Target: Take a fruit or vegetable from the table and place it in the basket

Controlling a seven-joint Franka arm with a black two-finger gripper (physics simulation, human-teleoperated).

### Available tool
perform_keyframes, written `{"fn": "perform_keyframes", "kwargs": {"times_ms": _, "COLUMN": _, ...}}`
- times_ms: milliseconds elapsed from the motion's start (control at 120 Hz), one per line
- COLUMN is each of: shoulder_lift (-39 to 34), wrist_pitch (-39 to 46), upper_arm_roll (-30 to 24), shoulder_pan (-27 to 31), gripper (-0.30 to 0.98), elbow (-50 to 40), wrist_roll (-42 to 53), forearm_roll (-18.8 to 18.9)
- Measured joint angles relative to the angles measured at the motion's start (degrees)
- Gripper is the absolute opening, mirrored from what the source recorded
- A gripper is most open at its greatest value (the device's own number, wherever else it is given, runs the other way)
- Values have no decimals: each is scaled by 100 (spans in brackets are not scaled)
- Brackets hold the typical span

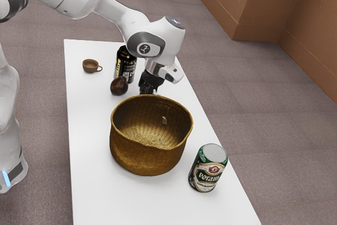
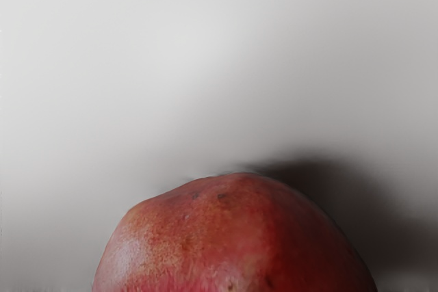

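The black gripper [image 1: 150,82] points down just behind the basket's far rim, its lower end hidden there; I cannot tell whether it is open or shut. Directly under the hand, the wrist view has a large red fruit [image 2: 236,237] with a mottled skin. The brown woven basket [image 1: 145,154] stands upright, and its visible inside holds no fruit. A dark brown, roundish fruit or vegetable [image 1: 119,86] lies on the white table [image 1: 89,130], beside the gripper toward the exterior view's left.
A black battery-labelled can [image 1: 125,66] stands close behind the dark fruit. The small brown cup [image 1: 90,66] is near the table's far end. A green beer can [image 1: 208,168] stands beside the basket, near the table edge at the exterior view's right.
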Motion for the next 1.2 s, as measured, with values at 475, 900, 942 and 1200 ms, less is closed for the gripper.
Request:
{"fn": "perform_keyframes", "kwargs": {"times_ms": 475, "shoulder_lift": -67, "wrist_pitch": -111, "upper_arm_roll": 53, "shoulder_pan": -6, "gripper": 38, "elbow": 48, "wrist_roll": -75, "forearm_roll": 16}}
{"fn": "perform_keyframes", "kwargs": {"times_ms": 900, "shoulder_lift": -330, "wrist_pitch": -1348, "upper_arm_roll": -95, "shoulder_pan": 10, "gripper": 38, "elbow": 2182, "wrist_roll": -37, "forearm_roll": 453}}
{"fn": "perform_keyframes", "kwargs": {"times_ms": 942, "shoulder_lift": -366, "wrist_pitch": -1499, "upper_arm_roll": -260, "shoulder_pan": 3, "gripper": 38, "elbow": 2257, "wrist_roll": -34, "forearm_roll": 399}}
{"fn": "perform_keyframes", "kwargs": {"times_ms": 1200, "shoulder_lift": -641, "wrist_pitch": -2056, "upper_arm_roll": -1067, "shoulder_pan": -5, "gripper": 38, "elbow": 2491, "wrist_roll": -15, "forearm_roll": -17}}
